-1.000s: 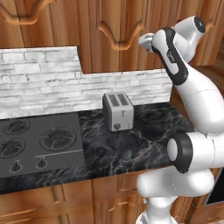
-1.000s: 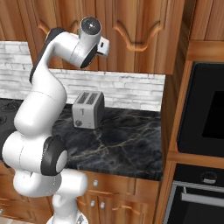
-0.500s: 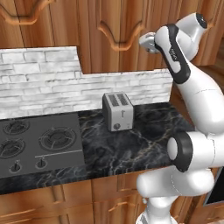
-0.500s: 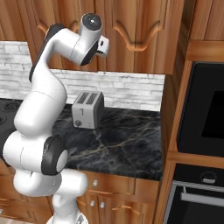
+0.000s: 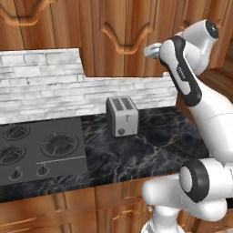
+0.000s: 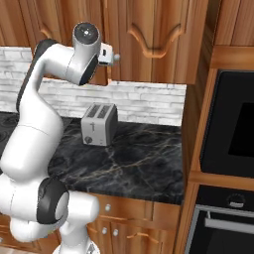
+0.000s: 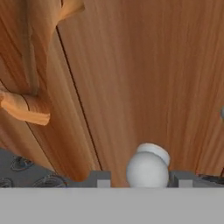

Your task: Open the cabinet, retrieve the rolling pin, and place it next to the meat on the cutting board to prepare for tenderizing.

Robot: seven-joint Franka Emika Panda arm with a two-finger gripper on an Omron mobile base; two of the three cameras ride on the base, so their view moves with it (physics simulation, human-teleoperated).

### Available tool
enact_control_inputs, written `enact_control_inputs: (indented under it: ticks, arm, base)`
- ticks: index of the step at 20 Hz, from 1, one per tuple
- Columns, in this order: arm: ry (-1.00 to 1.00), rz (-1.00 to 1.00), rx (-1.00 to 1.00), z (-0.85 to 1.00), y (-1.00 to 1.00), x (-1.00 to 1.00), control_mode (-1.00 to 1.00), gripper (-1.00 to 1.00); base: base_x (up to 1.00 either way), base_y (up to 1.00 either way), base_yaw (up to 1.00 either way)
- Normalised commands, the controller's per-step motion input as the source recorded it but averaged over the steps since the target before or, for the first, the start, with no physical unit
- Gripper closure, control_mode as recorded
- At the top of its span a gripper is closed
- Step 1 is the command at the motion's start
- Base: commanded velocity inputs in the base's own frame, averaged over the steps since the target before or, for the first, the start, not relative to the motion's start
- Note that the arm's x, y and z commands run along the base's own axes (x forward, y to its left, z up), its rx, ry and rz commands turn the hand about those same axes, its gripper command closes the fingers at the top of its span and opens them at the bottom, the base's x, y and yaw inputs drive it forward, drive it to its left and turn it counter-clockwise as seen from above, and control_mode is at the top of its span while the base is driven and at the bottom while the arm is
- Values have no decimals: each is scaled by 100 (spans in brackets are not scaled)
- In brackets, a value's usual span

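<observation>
I am on the first step, opening the cabinet [image 5: 113,36]. The gripper [image 7: 144,178] is raised at its left door, and the round silver knob [image 7: 147,168] sits between the two fingertips, which stand a little apart, not pressing it. The door is already ajar; next I must leave the knob and move down below the door's edge.

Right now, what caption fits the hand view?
Open gripper straddling the round silver knob on the wooden cabinet door.
</observation>
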Motion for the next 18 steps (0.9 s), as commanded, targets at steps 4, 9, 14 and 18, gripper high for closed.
enact_control_inputs:
  ticks: [4, 9, 14, 18]
  arm:
    - [-27, 0, -15, -15, 66, -61, -100, 100]
    - [-23, 0, -10, -15, 63, -61, -100, 100]
    - [-19, 0, -5, -13, 63, -64, -100, 100]
    - [-14, 1, -3, -11, 67, -56, -100, 100]
  base:
    - [0, 0, 0]
    - [0, 0, 0]
    - [0, 0, 0]
    - [0, 0, 0]
